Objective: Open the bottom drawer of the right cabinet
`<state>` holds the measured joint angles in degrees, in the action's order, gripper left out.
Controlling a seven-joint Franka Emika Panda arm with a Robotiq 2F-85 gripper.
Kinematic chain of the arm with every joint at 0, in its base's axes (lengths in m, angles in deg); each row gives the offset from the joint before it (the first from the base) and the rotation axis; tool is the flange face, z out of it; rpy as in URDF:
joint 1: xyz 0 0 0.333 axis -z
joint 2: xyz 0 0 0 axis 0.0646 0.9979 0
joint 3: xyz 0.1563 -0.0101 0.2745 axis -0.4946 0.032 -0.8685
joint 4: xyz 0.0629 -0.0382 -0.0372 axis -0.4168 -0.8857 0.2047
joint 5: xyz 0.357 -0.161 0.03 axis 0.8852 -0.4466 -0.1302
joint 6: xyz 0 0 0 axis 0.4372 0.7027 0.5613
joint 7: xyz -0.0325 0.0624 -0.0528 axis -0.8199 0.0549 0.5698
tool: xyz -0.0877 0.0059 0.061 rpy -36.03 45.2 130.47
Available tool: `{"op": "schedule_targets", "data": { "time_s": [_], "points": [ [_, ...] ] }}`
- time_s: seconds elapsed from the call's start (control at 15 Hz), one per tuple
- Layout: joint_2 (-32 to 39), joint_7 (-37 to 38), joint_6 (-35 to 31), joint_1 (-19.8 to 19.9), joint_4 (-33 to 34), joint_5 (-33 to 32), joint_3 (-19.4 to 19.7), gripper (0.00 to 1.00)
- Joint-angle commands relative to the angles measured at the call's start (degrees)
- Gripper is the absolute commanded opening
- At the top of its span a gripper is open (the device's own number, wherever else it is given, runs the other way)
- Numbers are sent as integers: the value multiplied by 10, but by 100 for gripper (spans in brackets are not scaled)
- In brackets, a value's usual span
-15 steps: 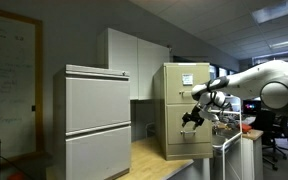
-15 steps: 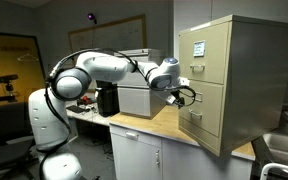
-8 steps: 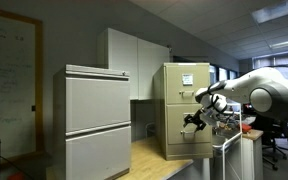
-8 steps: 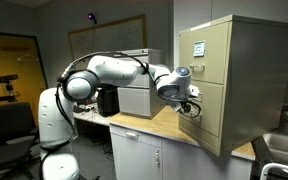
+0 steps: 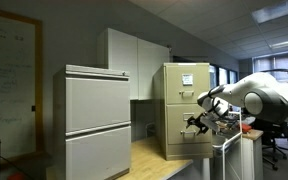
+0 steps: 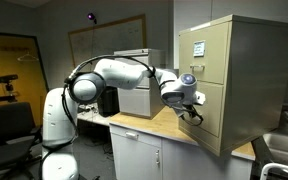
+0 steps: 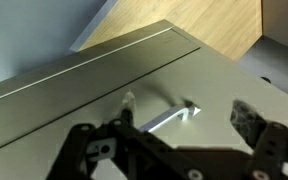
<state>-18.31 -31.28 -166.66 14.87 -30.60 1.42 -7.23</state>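
The right cabinet (image 5: 181, 90) is a tall tan filing cabinet on a wooden counter, with white paper on its top drawer; it also shows in an exterior view (image 6: 234, 60). Its bottom drawer (image 5: 177, 142) (image 6: 208, 124) looks shut. My gripper (image 5: 196, 122) (image 6: 191, 108) is right in front of that drawer. In the wrist view the drawer front (image 7: 74, 110) fills the frame and its small silver handle (image 7: 165, 118) lies between my open jaws (image 7: 189, 112), which do not touch it.
A wider pale grey two-drawer cabinet (image 5: 96, 120) stands beside the tan one, also seen in an exterior view (image 6: 134, 98). The wooden counter (image 6: 144, 125) (image 7: 204, 25) extends in front. Office chairs (image 5: 279, 135) stand behind the arm.
My gripper has moved closer to the tan cabinet and down to the bottom drawer's front. The drawer has not moved.
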Motion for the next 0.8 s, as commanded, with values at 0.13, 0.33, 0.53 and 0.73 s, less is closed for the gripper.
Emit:
{"op": "schedule_targets", "data": {
  "time_s": [0.13,0.33,0.53,0.73],
  "points": [
    [43,82,-8,20,26,12,-10,100],
    [60,152,-1,28,40,10,-6,100],
    [68,215,2,36,52,8,-4,100],
    [71,265,5,41,67,12,-4,100]
  ]
}}
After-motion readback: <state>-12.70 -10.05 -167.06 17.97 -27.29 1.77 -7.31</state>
